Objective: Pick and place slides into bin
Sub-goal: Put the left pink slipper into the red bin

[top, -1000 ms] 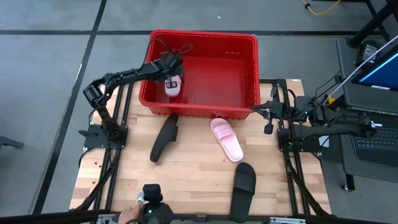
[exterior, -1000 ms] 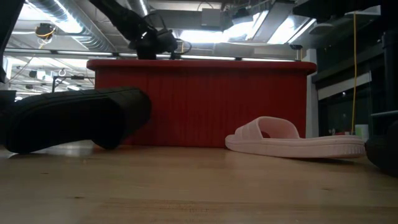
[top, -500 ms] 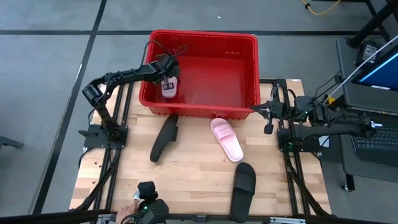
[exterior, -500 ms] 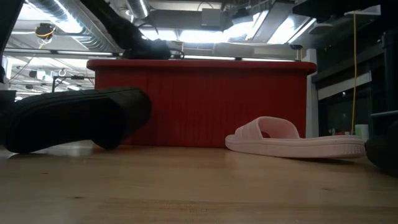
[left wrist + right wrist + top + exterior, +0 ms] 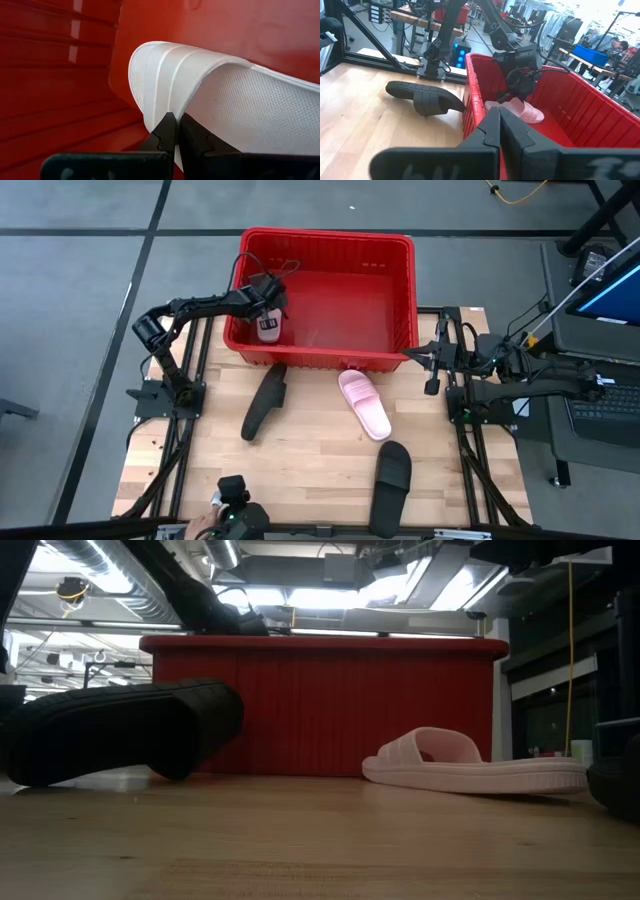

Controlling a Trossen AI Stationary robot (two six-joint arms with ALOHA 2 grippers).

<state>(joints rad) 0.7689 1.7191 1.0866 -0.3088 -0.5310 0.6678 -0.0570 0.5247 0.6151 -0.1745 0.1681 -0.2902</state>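
The red bin (image 5: 400, 250) stands at the table's far edge. My left gripper (image 5: 267, 313) is down inside its left part, shut on a pale pink slide (image 5: 268, 329), which also shows in the right wrist view (image 5: 522, 110). On the table lie a black slide (image 5: 263, 401) on its side, a second pink slide (image 5: 364, 403) sole down, and another black slide (image 5: 390, 476) near the front edge. My right gripper (image 5: 432, 375) is shut and empty at the table's right side, beside the bin's near right corner. My left gripper pinches the edge of the pink slide's broad strap (image 5: 167, 102) between its two fingers (image 5: 165, 131). The fingers come from above, slanting down into the bin. The slide hangs tilted below them near the bin's left wall. Whether its low end rests on the floor, I cannot tell.
The bin's rim (image 5: 320, 643) stands high above the table top. A person's hand with a small dark device (image 5: 232, 518) is at the table's near edge. Bare wood lies between the slides at the table's near left (image 5: 190, 465).
My left gripper has gone down into the bin and a little toward its near left wall, still shut on the pink slide, which has come lower with it. The person's hand at the near edge has shifted slightly.
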